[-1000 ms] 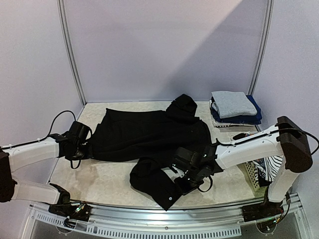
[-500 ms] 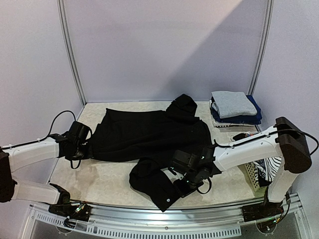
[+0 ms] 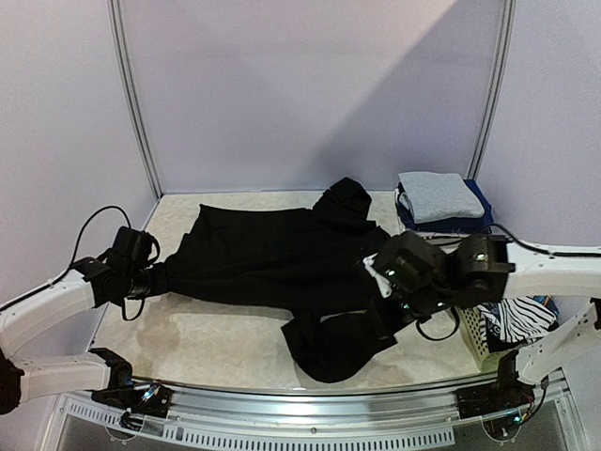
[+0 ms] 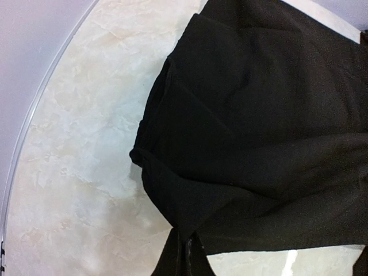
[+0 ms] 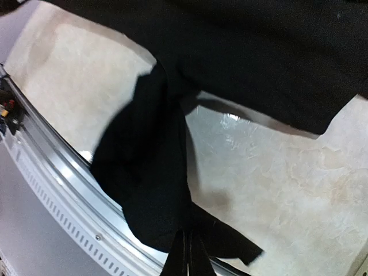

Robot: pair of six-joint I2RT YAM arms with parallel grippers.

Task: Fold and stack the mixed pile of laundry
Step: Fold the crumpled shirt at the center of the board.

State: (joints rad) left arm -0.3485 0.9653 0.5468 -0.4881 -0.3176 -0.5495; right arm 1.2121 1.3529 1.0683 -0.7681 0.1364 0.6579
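A large black long-sleeved top point(image 3: 272, 252) lies spread across the table, one sleeve toward the back. My left gripper point(image 3: 158, 278) is shut on its left edge, and the left wrist view shows a pinched fold of black cloth point(image 4: 190, 213) between the closed fingers point(image 4: 172, 261). My right gripper point(image 3: 387, 310) is shut on the other black sleeve point(image 3: 333, 343) and holds it above the table. In the right wrist view the sleeve point(image 5: 144, 167) hangs bunched down from the jaws toward the table's front edge. A folded grey shirt point(image 3: 437, 195) tops navy pieces point(image 3: 470, 224) at the back right.
A white lattice basket point(image 3: 472, 336) stands at the right front with a black-white striped piece point(image 3: 512, 319) in it. The metal front rail point(image 5: 52, 172) runs close below the hanging sleeve. Bare marbled tabletop point(image 3: 207, 338) lies in front of the top.
The right gripper shut on the sleeve, then rose and swung right, dragging the sleeve rightward and bunching it. The left arm drew slightly left, still gripping the edge.
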